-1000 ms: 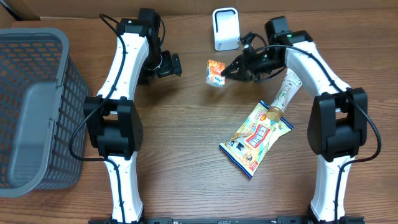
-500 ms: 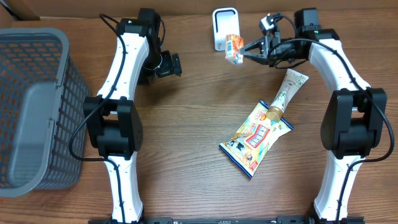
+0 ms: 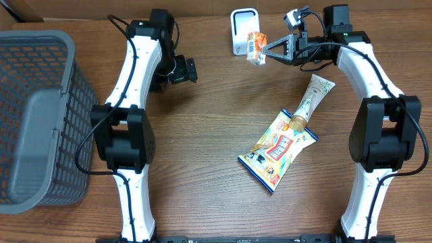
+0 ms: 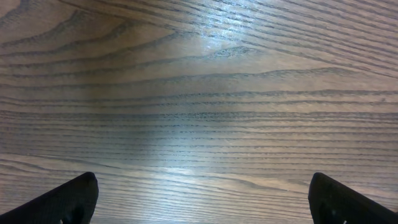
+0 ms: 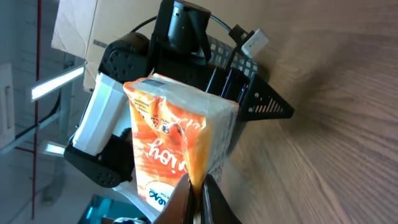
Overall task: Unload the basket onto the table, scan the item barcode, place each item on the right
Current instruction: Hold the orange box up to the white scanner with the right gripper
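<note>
Nearest, the left fingers (image 4: pixel 62 200) are hanging spread wide over the brown wooden table (image 3: pixel 202 135). Farther back, the right fingers (image 3: pixel 275 48) are pinching the small orange crinkled packet (image 3: pixel 254 46), holding it just beside the white upright scanner (image 3: pixel 244 30).

In the overhead view the grey plastic mesh basket (image 3: pixel 40 42) is cut off by the left edge. The small orange-and-white snack packet (image 3: pixel 254 47) overlaps the right side of the white upright scanner (image 3: pixel 241 27); the striped marking on the packet is too small to read. In the left wrist view the left gripper (image 4: pixel 204 200) shows only the tips of its black fingers (image 4: pixel 69 200), cut by the lower edge at the two corners. In the right wrist view the packet's lower end and the right gripper (image 5: pixel 198 200) clamped on it are cut by the lower edge; the printing is only partly legible.
</note>
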`<move>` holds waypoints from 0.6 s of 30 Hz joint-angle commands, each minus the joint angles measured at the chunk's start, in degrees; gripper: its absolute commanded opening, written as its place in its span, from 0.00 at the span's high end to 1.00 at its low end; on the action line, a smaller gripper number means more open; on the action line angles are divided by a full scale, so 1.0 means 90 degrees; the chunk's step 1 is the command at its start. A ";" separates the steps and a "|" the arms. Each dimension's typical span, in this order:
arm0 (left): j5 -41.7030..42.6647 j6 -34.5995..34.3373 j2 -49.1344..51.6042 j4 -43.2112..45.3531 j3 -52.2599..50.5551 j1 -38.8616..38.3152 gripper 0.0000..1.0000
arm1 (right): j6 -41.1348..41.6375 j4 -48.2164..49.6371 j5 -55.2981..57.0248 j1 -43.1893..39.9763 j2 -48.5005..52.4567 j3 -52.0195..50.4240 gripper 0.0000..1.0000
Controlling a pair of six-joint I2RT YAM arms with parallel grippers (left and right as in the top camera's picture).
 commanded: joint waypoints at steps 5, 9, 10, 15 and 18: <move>-0.0039 -0.0015 -0.0024 0.0002 0.0019 -0.0002 0.00 | -0.0238 0.0087 -0.0216 -0.0019 -0.0265 0.0131 0.97; -0.0039 -0.0015 -0.0024 0.0002 0.0019 -0.0002 0.00 | 0.0695 0.0087 0.0381 -0.0019 -0.0267 0.0134 0.96; -0.0039 -0.0015 -0.0024 0.0002 0.0019 -0.0002 0.00 | 0.0930 0.0073 0.0736 -0.0019 -0.0287 0.0134 0.96; -0.0039 -0.0015 -0.0024 0.0002 0.0019 -0.0002 0.00 | 0.1834 -0.0500 0.4702 0.0146 -0.0571 0.0219 0.96; -0.0039 -0.0015 -0.0024 0.0002 0.0019 -0.0002 0.00 | 0.1875 -0.1071 0.6861 0.0367 -0.0663 0.0631 0.96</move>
